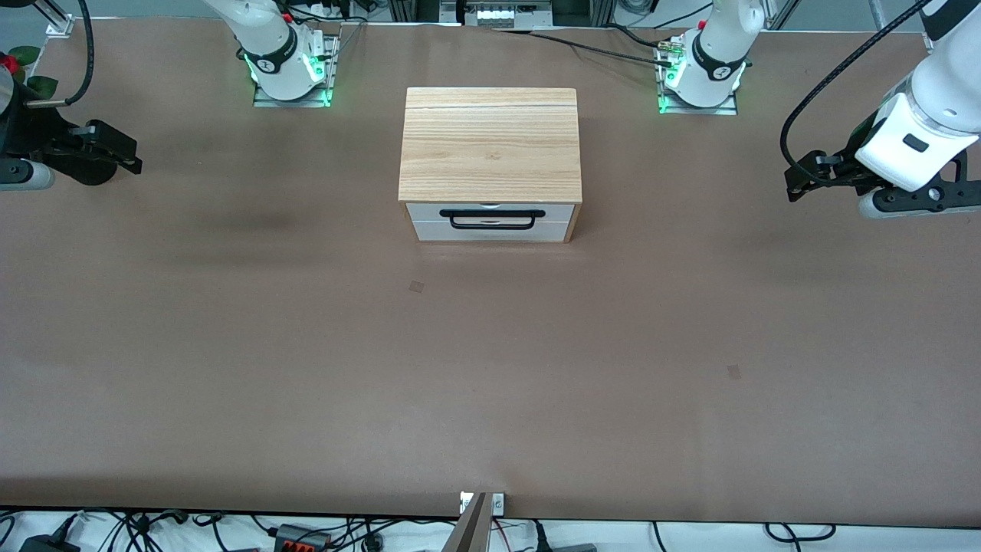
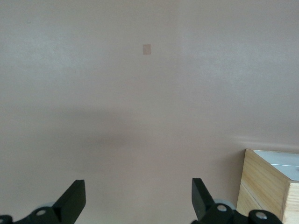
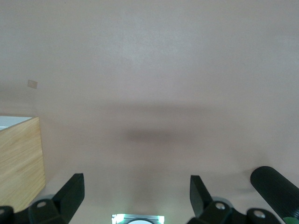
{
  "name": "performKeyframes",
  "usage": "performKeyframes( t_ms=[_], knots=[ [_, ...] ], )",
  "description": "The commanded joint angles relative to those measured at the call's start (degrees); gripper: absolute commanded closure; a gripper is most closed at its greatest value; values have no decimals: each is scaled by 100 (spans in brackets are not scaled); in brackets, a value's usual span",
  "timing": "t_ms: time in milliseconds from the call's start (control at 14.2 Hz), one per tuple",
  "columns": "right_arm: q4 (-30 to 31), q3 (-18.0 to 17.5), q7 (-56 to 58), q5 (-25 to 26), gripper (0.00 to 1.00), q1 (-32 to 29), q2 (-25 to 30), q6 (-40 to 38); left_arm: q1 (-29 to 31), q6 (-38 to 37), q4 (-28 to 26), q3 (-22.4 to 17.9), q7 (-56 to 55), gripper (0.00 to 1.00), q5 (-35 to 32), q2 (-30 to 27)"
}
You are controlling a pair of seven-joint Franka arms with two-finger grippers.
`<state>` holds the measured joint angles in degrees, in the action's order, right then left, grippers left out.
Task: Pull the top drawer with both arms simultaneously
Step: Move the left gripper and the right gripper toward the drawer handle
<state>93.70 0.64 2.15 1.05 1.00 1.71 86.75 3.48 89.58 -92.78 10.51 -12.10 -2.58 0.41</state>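
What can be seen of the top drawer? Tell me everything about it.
The top drawer is shut, its white front panel flush with the face of a small light-wood cabinet standing on the brown table between the arms' bases. A wide black bar handle runs across the panel, which faces the front camera. Another plain white panel sits just beneath it. Its interior is hidden. Nothing touches it: both grippers hang far off toward the table's ends.

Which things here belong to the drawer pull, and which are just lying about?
For the job:
- top drawer, shut, black bar handle
- left gripper, open, over bare table at the left arm's end
- right gripper, open, over the right arm's end

Lying about:
- plain lower front panel
- small square marks on the table
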Motion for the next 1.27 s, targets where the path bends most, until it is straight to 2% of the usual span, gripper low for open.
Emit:
performKeyframes(
  t_ms=[0,212,564,705,846,987,1058,1199],
  knots=[
    [-142,-64,-66,18,0,-29,-57,-96,30,-125,164,12,85,0,82,64],
    [-142,-64,-57,18,0,-38,-57,-105,47,-108,164,12,94,0,82,64],
    [-133,-64,49,35,0,-21,-171,-167,-251,-20,313,73,85,0,161,546],
    [-133,-64,40,18,0,-29,-241,-184,-216,400,278,56,85,0,922,740],
    [-115,-81,40,-113,0,-29,-451,-359,-225,699,286,56,85,0,1285,1082],
    [-90,-81,31,-1032,0,-21,-513,-527,-356,1034,252,82,85,0,1505,1398],
    [-89,-81,31,-1428,0,-12,-749,-536,-487,1061,269,91,94,0,1637,1591],
    [-98,-81,109,-2184,0,-29,-1136,-597,-506,1114,287,117,329,0,2502,2153]
  ],
)
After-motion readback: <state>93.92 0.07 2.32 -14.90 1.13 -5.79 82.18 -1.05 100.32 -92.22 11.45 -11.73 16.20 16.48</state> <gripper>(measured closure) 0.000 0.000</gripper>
